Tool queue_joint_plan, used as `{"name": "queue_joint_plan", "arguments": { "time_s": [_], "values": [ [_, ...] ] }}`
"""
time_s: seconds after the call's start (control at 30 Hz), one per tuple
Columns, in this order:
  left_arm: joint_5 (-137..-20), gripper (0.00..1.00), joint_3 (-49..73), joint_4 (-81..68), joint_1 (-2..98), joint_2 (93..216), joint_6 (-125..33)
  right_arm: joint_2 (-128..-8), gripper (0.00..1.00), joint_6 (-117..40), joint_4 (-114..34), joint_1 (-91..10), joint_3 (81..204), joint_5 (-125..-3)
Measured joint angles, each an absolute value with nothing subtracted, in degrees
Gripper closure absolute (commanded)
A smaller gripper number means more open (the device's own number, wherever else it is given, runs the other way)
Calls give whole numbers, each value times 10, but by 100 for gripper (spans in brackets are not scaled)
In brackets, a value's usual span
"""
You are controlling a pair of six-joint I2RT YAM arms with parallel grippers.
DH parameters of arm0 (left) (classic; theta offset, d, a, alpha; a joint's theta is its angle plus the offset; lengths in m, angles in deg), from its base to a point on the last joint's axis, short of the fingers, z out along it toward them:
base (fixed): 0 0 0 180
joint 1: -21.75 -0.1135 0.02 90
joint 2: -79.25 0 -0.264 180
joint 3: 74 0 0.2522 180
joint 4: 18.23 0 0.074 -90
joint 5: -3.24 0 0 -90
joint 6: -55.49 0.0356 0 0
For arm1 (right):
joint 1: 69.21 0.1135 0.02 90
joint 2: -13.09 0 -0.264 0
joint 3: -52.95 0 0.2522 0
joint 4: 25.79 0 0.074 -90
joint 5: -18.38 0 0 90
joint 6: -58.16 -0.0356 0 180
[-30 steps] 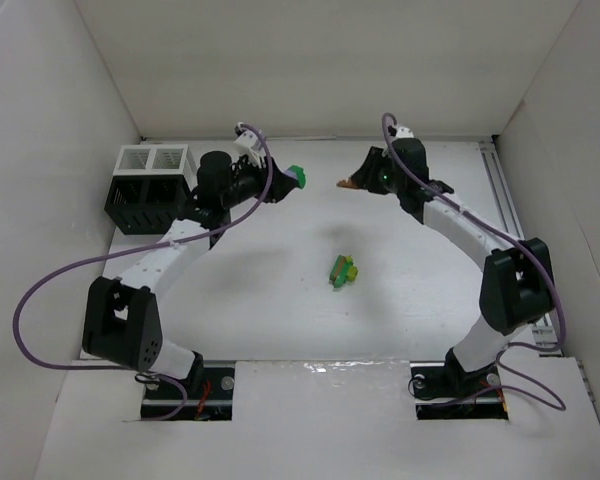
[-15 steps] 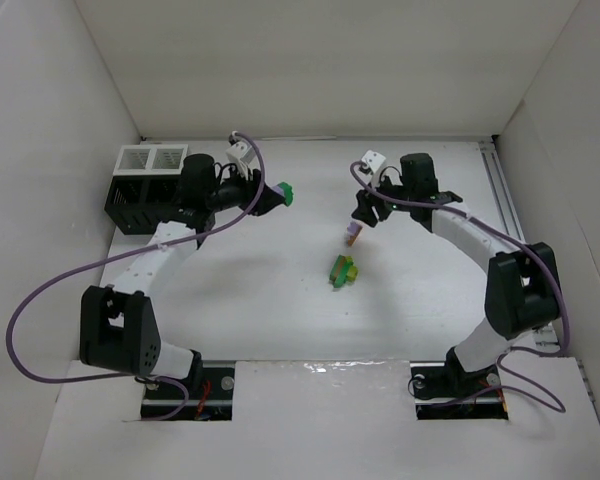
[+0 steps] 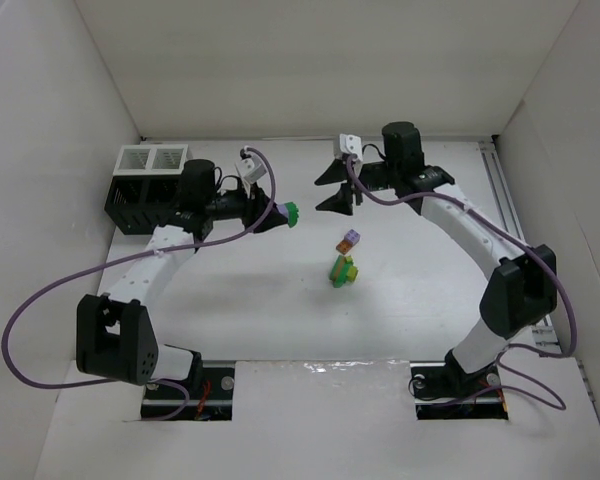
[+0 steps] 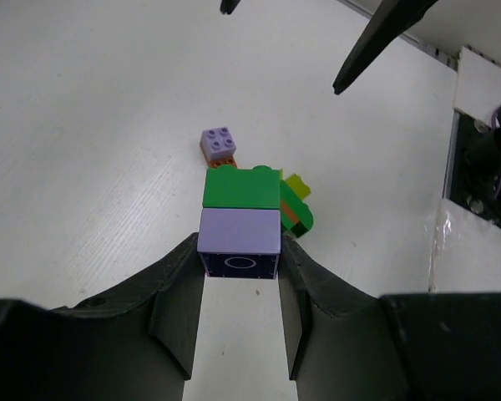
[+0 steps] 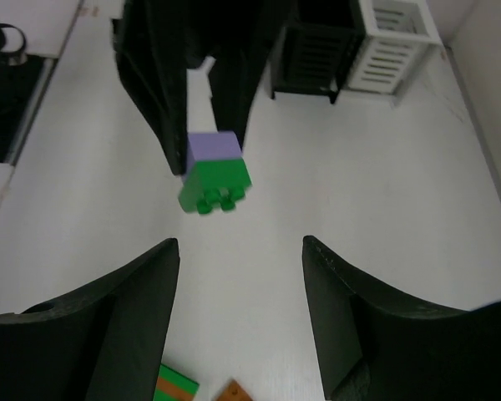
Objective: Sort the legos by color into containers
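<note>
My left gripper is shut on a lilac brick that has a green brick stuck to its far end; the pair is held above the table and shows in the right wrist view. My right gripper is open and empty, above the table's middle back. On the table lie a small lilac-on-orange brick and a green, yellow-green and orange cluster. The black slatted rack with a white rim stands at the back left.
White walls close in the table on the left, back and right. A metal rail runs along the right edge. The left arm's cable loops over the left side.
My right gripper let go of the lilac-on-orange brick, which now lies on the table, then rose, swung back left and opened. My left gripper shifted a little toward the middle with its bricks.
</note>
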State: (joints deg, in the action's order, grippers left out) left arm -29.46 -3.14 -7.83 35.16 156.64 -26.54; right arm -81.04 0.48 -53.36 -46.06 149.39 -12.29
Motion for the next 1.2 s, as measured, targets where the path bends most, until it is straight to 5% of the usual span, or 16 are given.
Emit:
{"name": "queue_joint_plan", "arguments": {
  "time_s": [0.8,1.2],
  "values": [
    [-244,93,14,9,367,1579,-136,-951,34,195,-817,-391,1699,-81],
    [-258,93,14,-21,368,1579,-149,-985,71,201,-861,-383,1744,-87]
  ]
}}
